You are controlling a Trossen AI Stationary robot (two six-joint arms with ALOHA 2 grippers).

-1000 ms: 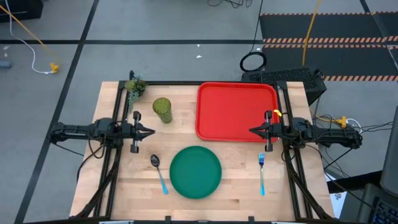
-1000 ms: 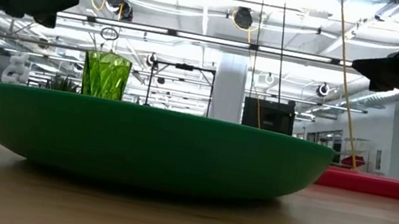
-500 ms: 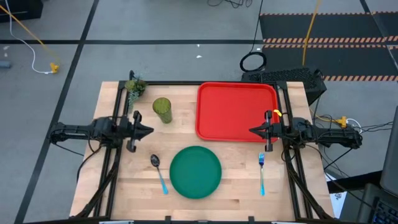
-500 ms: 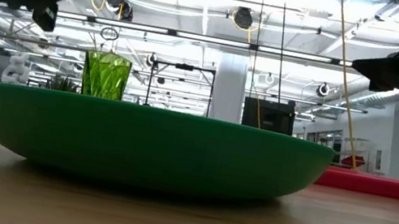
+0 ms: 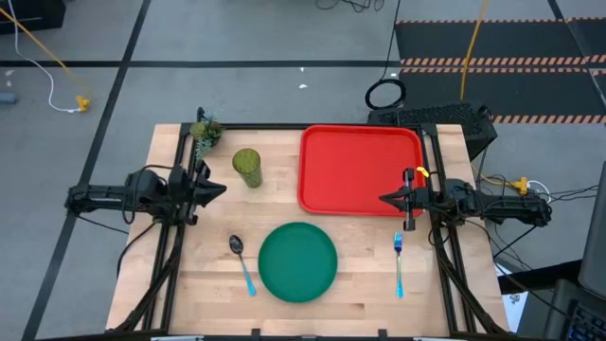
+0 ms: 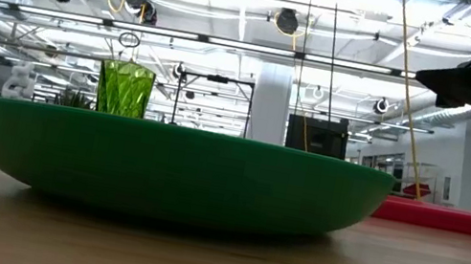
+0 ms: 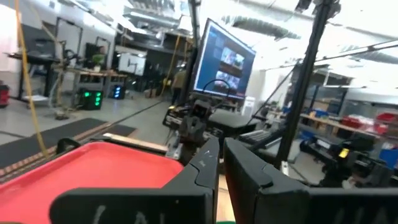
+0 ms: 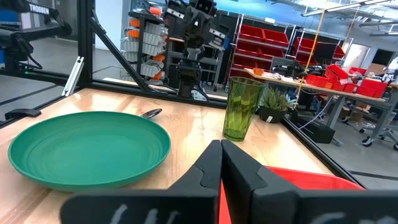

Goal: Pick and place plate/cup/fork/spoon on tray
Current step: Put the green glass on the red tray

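Right, nothing lifted so far — every piece sits on the desk (image 5: 284, 142).
Tray: the red tray (image 5: 360, 169) lies at the far right of the desk, nothing on it.
Plate: the green plate (image 5: 297, 261) rests flat near the front edge, centre, apart from the tray.
Cup: the cup (image 5: 247, 168) stands upright just left of the tray, beside a small plant clump (image 5: 204, 133) in the far left corner.
Spoon: the spoon (image 5: 241, 262) lies just left of the plate, bowl pointing away from the front edge.
Fork: the fork (image 5: 399, 262) lies to the right of the plate, tines toward the tray.
Left tool: the left tool (image 5: 220, 188) hovers over the desk's left edge, fingers pressed close together, holding nothing.
Right tool: the right tool (image 5: 384, 199) hangs at the tray's right rim — fingers together, empty.
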